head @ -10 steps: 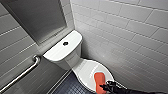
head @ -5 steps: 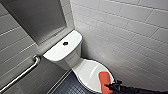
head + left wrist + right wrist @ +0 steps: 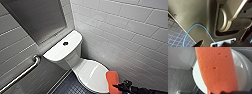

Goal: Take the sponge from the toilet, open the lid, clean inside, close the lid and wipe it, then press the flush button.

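Observation:
The white toilet stands in the corner with its lid down. The dark round flush button sits in the middle of the tank top. My right gripper comes in from the lower right and is shut on the orange-red sponge, holding it upright just off the lid's front right edge. In the right wrist view the sponge fills the middle, with the lid behind it. My left gripper is open and holds nothing, close to the robot's own grey body panel.
A metal grab bar runs along the tiled wall left of the toilet. A tiled wall stands close behind and to the right of the bowl. Dark small-tiled floor lies in front. A blue cable loops across the robot's panel.
The right gripper has carried the sponge to the right and a little nearer, from over the lid's front toward its right edge. The toilet and the camera have stayed put.

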Tool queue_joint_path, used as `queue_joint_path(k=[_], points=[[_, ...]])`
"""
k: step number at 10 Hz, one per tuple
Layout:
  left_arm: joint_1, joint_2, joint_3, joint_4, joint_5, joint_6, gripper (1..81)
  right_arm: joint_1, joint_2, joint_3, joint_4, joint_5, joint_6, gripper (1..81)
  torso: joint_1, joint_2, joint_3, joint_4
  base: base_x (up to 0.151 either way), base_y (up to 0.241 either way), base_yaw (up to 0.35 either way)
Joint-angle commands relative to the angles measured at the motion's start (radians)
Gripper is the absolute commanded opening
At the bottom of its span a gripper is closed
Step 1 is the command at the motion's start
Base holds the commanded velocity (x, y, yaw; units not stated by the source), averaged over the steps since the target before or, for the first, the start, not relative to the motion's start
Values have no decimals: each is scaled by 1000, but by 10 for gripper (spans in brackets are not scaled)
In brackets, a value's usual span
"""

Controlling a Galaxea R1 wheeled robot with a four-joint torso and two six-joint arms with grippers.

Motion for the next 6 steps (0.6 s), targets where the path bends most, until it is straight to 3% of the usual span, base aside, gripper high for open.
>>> queue_joint_path(k=[1,6], points=[[-15,-37,61,-12,78,-1,811,-57,-126,67,9,-37,25,10,0,0,0,0,0,0,0],[-102,-282,436,-43,80,-30,811,-347,-158,-2,-4,-34,12,10,0,0,0,0,0,0,0]])
